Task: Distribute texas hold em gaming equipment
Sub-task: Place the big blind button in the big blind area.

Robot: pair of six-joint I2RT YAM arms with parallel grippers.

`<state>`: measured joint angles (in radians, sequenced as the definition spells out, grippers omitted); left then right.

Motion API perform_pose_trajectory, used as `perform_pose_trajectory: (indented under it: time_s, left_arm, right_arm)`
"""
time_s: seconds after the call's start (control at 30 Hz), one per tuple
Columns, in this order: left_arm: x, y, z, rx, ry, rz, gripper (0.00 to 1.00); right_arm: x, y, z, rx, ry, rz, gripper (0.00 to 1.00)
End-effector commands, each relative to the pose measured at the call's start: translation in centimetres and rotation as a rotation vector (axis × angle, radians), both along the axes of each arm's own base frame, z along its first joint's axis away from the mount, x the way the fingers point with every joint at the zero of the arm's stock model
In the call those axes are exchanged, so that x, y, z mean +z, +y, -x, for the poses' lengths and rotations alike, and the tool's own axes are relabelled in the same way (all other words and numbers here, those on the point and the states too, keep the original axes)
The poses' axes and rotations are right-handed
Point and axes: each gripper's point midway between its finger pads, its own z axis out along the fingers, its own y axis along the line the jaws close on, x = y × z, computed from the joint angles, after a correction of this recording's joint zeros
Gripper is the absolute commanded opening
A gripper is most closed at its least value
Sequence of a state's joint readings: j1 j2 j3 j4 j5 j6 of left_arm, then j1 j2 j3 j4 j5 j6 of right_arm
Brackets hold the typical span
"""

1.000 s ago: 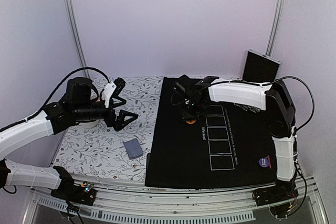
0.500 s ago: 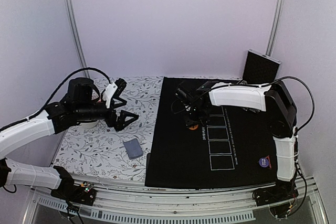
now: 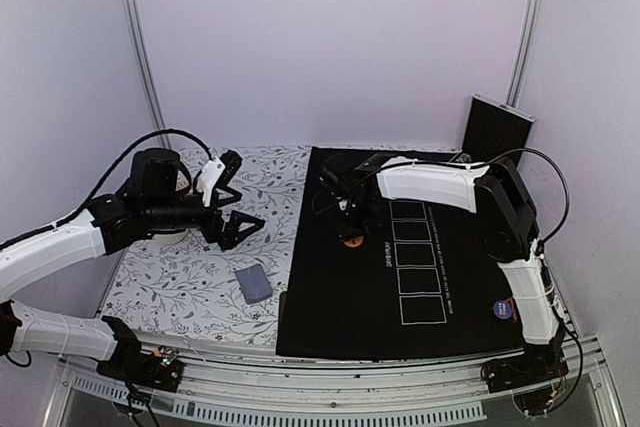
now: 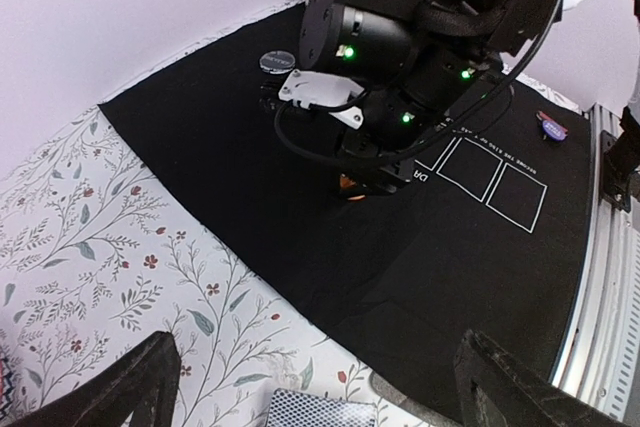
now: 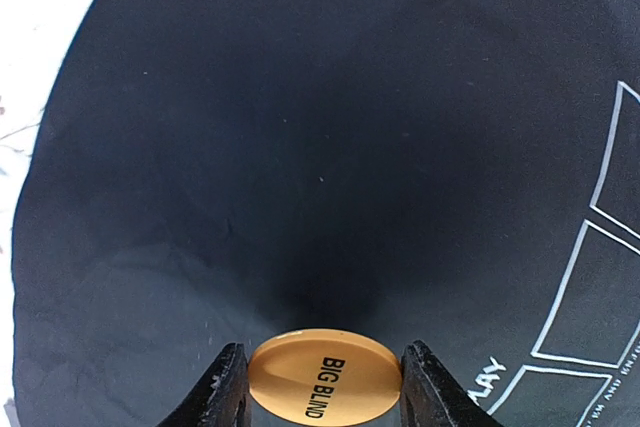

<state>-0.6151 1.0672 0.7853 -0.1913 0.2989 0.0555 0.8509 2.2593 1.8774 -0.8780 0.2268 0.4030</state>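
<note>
The right end effector (image 5: 323, 392) is squeezing an orange disc (image 5: 322, 385) between its two fingers, one on each side. It is only partly closed, because the disc is filling the gap. The words BIG BLIND are showing on top of the disc. The disc is sitting low over the black mat (image 3: 340, 297), close to the mat's left edge and just left of the row of white boxes (image 3: 413, 257) drawn on it. It is too hard to tell if the disc is touching the mat or floating just above it.

The left end effector (image 4: 318, 342) is hanging over the flowery cloth (image 3: 180, 277) on the left side. Its fingers are spreading wide apart and are holding nothing. A pack of grey-blue cards (image 3: 254, 283) is lying on the flowery cloth, near the mat's edge and just beside the left end effector.

A silver disc (image 4: 273, 59) is lying near the far edge of the mat. A purple disc (image 3: 502, 309) is resting at the mat's near right corner, with a small red marker (image 4: 543, 119) right against it. A dark case (image 3: 497, 127) is standing upright at the far right corner.
</note>
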Motion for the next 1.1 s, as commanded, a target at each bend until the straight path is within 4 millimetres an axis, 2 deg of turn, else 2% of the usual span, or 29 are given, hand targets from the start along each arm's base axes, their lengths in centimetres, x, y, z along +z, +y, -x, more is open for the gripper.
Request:
perform_pose_trajectory:
  time_s: [0.0,0.03,0.13,0.27,0.33,0.5,0.57,0.63,0.67,0.77,0.87,0.9,0.97,1.07]
  left_arm:
    - [0.0,-0.4,0.3,-0.008,-0.010,0.001,0.98]
    - [0.0,-0.4,0.3,-0.009,-0.012,0.001,0.98]
    - [0.0,-0.3,0.2,-0.005,-0.011,-0.001,0.98]
    - [0.0,-0.3,0.3,-0.006,-0.013,0.000,0.98]
    - [0.0,-0.3,0.3,-0.006,-0.013,-0.001,0.98]
    - [0.0,-0.2,0.2,-0.001,-0.015,-0.005,0.98]
    - [0.1,-0.2,0.2,0.000,-0.018,-0.005,0.98]
    - [0.1,-0.2,0.2,-0.001,-0.018,-0.005,0.98]
    - [0.1,-0.2,0.2,-0.001,-0.019,-0.005,0.98]
    - [0.1,-0.2,0.2,0.000,-0.019,-0.006,0.98]
    - [0.1,-0.2,0.2,0.000,-0.021,-0.006,0.98]
    - [0.1,-0.2,0.2,0.001,-0.020,-0.007,0.98]
    - [0.1,-0.2,0.2,0.001,-0.021,-0.007,0.98]
    - [0.1,-0.1,0.2,0.001,-0.022,-0.006,0.98]
  right_arm:
    - [-1.3,0.5,0.3,-0.008,0.048,0.028,0.38]
    - [-1.4,0.5,0.2,-0.007,0.053,0.030,0.38]
    - [-3.5,0.1,0.6,-0.013,0.093,0.073,0.37]
    - [-4.4,-0.1,0.9,-0.021,0.118,0.093,0.38]
    - [-4.6,0.0,1.0,-0.018,0.125,0.090,0.41]
    - [-5.2,0.0,1.7,0.004,0.163,0.101,0.67]
    - [-5.0,0.1,1.7,0.007,0.167,0.099,0.82]
    - [-4.3,0.6,1.8,0.012,0.163,0.077,0.97]
    - [-3.7,1.0,1.8,0.020,0.156,0.057,0.99]
    - [-1.0,2.2,1.5,0.043,0.121,-0.007,0.99]
    - [4.1,2.3,1.2,0.038,0.050,-0.078,0.99]
    - [4.6,2.0,1.4,0.032,0.045,-0.081,0.99]
    - [6.9,0.7,2.0,0.014,0.021,-0.085,0.99]
    - [7.6,-3.2,4.0,-0.060,0.037,-0.013,0.99]
